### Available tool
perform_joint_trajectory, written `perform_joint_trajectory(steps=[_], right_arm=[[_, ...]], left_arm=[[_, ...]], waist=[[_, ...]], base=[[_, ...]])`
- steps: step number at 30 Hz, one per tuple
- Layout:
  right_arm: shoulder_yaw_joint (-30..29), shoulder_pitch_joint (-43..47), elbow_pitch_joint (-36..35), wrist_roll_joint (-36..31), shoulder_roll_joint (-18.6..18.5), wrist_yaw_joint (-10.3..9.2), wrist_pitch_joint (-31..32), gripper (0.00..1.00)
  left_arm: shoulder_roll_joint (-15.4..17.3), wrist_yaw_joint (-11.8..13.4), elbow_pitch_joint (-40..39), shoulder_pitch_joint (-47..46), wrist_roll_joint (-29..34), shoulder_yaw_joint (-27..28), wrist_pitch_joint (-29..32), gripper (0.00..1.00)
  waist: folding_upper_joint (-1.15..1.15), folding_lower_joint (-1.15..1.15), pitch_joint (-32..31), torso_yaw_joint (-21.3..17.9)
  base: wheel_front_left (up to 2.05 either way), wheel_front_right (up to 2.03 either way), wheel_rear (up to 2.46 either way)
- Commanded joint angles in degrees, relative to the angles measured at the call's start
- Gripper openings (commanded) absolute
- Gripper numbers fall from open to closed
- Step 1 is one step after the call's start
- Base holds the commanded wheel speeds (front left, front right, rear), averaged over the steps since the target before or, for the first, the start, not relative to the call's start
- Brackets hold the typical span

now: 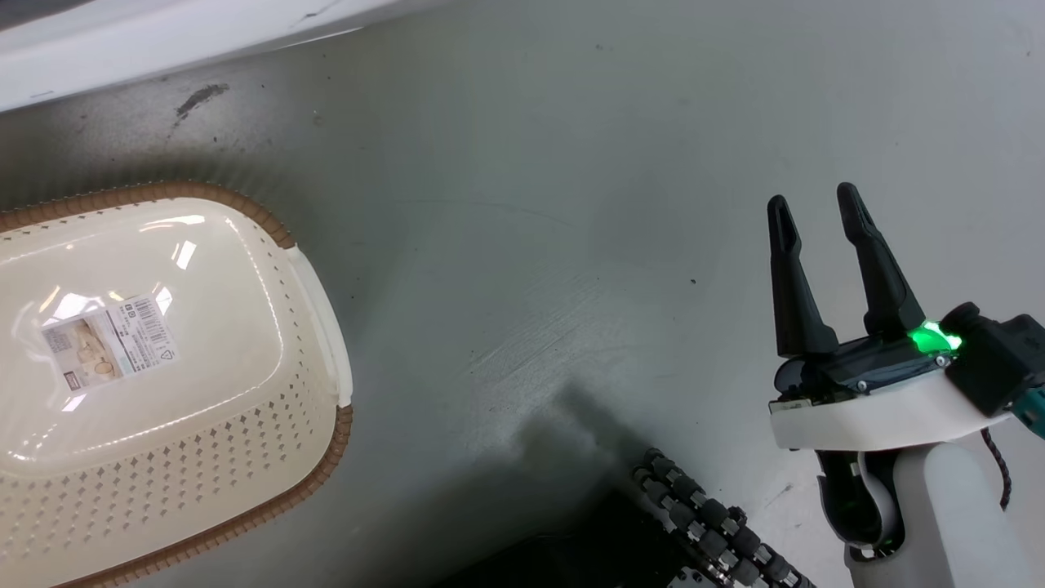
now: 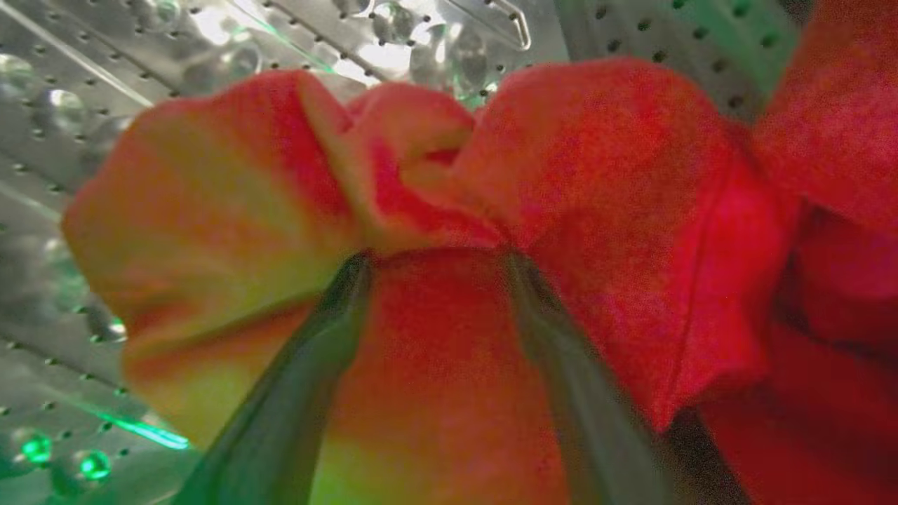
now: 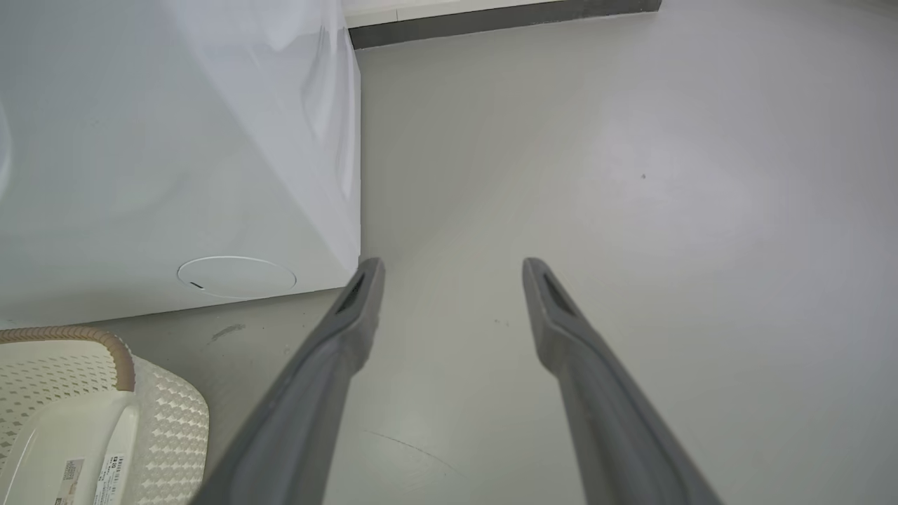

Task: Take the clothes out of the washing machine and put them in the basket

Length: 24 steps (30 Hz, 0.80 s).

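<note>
The clothes [image 2: 631, 210] fill the gap between the left pincer's [image 2: 436, 258] wide-open fingers.

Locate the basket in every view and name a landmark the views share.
Head view: basket at the left edge, lower half.
Left wrist view: faces red clothes in the steel drum.
Right wrist view: basket in the bottom-left corner, below the washing machine.
Shared landmark: paper label on the basket's bottom, head and right wrist views.

Bright red clothes [image 2: 596, 210], bunched in folds inside perforated steel drum [image 2: 63, 161]. Washing machine [image 3: 175, 154] white, glossy. Cream perforated basket [image 1: 245, 457], brown woven rim, upright on floor just beside machine, label on bottom.
</note>
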Motion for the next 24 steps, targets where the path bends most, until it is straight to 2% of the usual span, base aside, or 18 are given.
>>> perform_joint_trajectory(steps=[1, 4, 5, 10, 14, 20, 24], right_arm=[[-0.2, 0.4, -0.6, 0.3, 0.1, -0.04, -0.1, 1.0], [-0.3, 0.8, -1.1, -0.3, 0.0, -0.04, -0.1, 1.0], [-0.1, 0.8, -1.3, -0.5, 0.1, -0.04, -0.1, 1.0], [0.5, 0.6, -2.0, -0.3, 0.0, -0.04, -0.1, 1.0], [1.4, -0.5, -1.9, -0.1, 0.0, -0.04, -0.1, 1.0], [1.3, -2.2, -0.7, 0.8, 0.0, -0.05, -0.1, 1.0], [-0.1, -3.0, 0.2, 1.2, 0.0, -0.05, -0.1, 1.0]], left_arm=[[0.1, 0.1, 1.2, 1.3, 0.1, -0.7, 0.0, 1.0], [0.1, 0.1, 1.3, 1.4, -0.1, -1.8, -0.4, 1.0], [0.1, 0.1, 1.2, 1.3, -0.2, -2.2, -0.4, 0.0], [1.3, 0.1, 0.3, 0.4, -0.4, -4.1, -2.0, 0.0], [2.1, 0.1, -0.3, -1.2, 0.1, -4.8, -6.0, 0.0], [3.4, 0.0, -0.4, -1.9, 1.2, -5.1, -14.9, 0.0], [2.6, 1.4, -0.3, -0.2, 2.7, -5.1, -25.8, 0.0]], waist=[[0.0, 0.01, 0.2, 0.0], [0.0, 0.01, 0.5, 0.1], [0.0, 0.01, 0.7, 0.2], [0.0, 0.01, 1.0, 0.2], [0.0, 0.01, 0.7, -0.2], [0.0, 0.01, -1.7, -1.4], [0.0, 0.01, -4.6, 0.0]], base=[[0.0, 0.0, 0.0], [0.0, 0.0, 0.0], [0.0, 0.0, 0.0], [0.0, 0.0, 0.0], [0.0, 0.0, 0.0], [0.0, 0.0, 0.0], [0.0, 0.0, 0.0]])
